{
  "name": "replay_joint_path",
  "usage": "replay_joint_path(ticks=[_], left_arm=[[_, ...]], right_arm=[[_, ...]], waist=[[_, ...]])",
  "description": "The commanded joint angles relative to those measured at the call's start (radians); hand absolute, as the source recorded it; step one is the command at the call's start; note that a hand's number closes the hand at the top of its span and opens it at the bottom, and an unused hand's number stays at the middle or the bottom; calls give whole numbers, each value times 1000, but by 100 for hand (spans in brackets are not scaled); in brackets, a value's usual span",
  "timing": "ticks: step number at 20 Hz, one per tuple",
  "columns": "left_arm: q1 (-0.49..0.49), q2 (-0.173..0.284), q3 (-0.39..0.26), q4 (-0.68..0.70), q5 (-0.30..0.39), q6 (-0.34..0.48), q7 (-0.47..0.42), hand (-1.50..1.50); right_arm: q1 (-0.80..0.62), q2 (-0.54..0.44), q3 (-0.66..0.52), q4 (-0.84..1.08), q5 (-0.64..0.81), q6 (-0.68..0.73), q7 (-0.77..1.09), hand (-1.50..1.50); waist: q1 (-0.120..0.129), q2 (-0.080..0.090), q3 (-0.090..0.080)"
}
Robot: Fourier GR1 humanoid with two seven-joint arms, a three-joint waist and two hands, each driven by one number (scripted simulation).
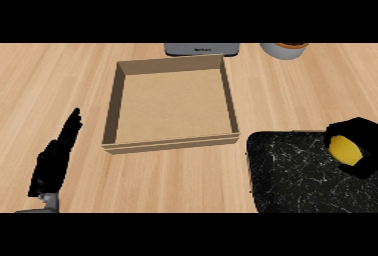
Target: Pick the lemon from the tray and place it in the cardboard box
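At the near left, the left hand rests over the wooden table, its fingers straight and pointing toward the far side, holding nothing. At the near right lies the tray, black with white marbling, reaching the view's right edge. Over the tray's far right part the right hand has its fingers curled round the lemon, whose yellow skin shows between them; whether the lemon touches the tray cannot be told. Farther off and left of the tray stands the cardboard box, open at the top, its near right corner just beside the tray's far left corner. Beyond the box, at the far edge, sit a grey appliance and, to its right, a grey pot.
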Motion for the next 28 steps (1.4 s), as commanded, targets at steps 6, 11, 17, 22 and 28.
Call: replay_joint_path(ticks=[6, 11, 17, 22, 28], left_arm=[[-86, -11, -64, 11, -15, -46, -12, 0], [-82, -24, -66, 17, -28, -28, -24, 0], [-132, -32, -56, 39, -36, -12, 25, 0], [-107, -21, -36, 48, -21, -20, 12, 0], [-108, -34, -34, 51, -31, 1, 20, 0]], right_arm=[[-408, 153, 90, 126, 110, -45, 46, 150], [-553, 165, 54, 296, 106, -115, -47, 150], [-692, 163, -14, 438, 82, -198, -106, 150], [-782, 214, -130, 497, -84, -26, -280, 150], [-863, 247, -169, 552, -176, 143, -391, 150]], waist=[[153, 44, 5], [137, 46, 5], [106, 44, 4], [93, 32, 3], [69, 25, 2]])
